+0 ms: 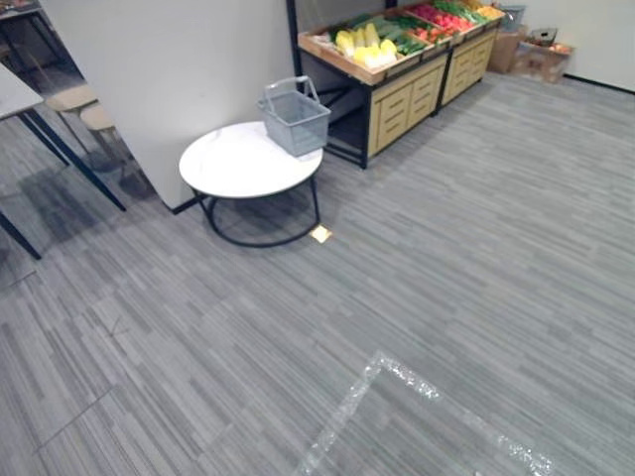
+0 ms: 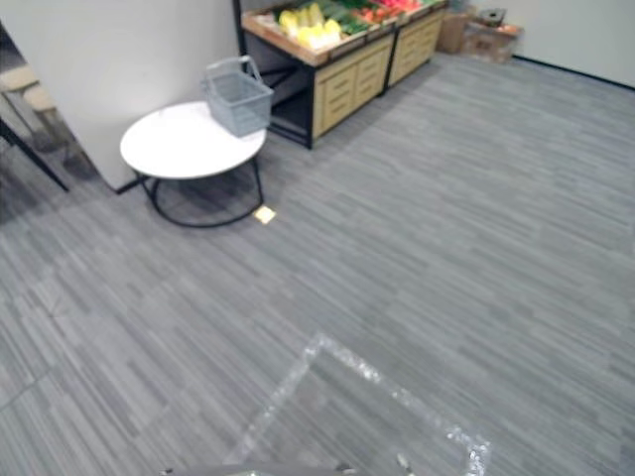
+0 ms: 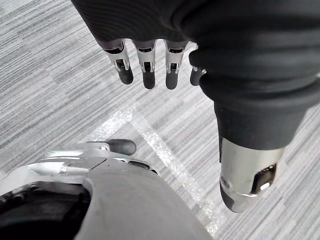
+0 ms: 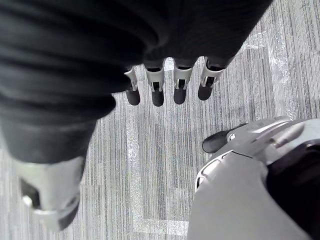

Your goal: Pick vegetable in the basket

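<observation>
Since the left hand (image 3: 149, 60) and right hand (image 4: 157, 86) both hang slack and empty above the floor (image 1: 446, 297), walking comes first: vegetables (image 1: 365, 45) lie on the far stand (image 1: 402, 99), the basket (image 1: 295, 121) on the round worktop (image 1: 233, 159) beside it; stop within reach of both.

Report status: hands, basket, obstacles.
Left robot hand open, right robot hand open, both empty. Basket on table, looks empty; vegetables on stand behind. Small yellow marker on floor by table.
</observation>
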Controlling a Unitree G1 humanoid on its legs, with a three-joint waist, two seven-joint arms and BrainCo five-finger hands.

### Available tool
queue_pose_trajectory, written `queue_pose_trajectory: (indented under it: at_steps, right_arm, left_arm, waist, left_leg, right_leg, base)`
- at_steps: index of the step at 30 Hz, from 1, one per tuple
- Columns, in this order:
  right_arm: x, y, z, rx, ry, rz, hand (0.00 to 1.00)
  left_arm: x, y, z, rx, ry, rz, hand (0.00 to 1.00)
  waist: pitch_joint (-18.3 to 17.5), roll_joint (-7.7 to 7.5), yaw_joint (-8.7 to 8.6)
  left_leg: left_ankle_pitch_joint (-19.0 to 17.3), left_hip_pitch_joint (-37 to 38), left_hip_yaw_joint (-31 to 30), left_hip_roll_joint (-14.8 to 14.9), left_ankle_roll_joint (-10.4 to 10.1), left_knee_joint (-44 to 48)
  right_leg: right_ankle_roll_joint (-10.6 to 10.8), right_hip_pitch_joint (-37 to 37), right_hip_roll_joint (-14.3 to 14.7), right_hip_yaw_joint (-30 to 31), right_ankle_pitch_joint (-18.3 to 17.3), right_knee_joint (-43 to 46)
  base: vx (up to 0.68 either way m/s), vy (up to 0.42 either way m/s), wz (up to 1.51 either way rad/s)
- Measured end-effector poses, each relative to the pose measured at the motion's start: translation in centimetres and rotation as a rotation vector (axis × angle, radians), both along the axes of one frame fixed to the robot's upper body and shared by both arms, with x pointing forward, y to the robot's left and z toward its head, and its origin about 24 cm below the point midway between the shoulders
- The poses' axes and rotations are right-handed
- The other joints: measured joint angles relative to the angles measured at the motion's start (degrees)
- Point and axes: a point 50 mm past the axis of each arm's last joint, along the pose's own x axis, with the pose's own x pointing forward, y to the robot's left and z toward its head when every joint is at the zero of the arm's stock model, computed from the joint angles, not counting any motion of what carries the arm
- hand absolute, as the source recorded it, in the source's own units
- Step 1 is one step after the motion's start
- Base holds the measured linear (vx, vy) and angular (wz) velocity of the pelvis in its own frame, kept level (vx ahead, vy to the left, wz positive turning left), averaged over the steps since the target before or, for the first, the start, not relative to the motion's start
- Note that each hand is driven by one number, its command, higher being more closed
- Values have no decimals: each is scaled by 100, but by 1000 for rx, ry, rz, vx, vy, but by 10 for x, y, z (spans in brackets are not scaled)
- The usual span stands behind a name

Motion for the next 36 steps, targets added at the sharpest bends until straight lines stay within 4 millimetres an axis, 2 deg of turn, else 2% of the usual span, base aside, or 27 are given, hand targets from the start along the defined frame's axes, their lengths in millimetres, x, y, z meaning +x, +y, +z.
queue_pose_trajectory:
  at_steps: [11, 26, 36]
  right_arm:
    - [1, -1, 0, -16, 5, -8, 0]
    - [3, 0, 1, -26, -6, 26, 0]
    - [20, 0, 2, -11, -61, 23, 0]
  left_arm:
    - [0, -1, 0, 32, -11, 19, 0]
    - [1, -1, 1, 28, -27, 45, 0]
    - [2, -1, 1, 23, -32, 43, 0]
  waist:
    - [43, 49, 4]
    - [44, 46, 6]
    - [54, 58, 7]
  left_leg:
    - [-8, 58, 73, 48, -5, -37]
    - [-51, 42, 199, 97, -44, -21]
    - [-54, 43, 279, 142, -49, -34]
  right_leg:
    - [63, 67, 43, -6, -31, -59]
    - [32, 67, 108, 55, 5, -175]
    - [33, 64, 148, 72, 5, -170]
  base:
    - [-61, -16, -1]
    - [18, -12, -3]
    - [-22, -17, -2]
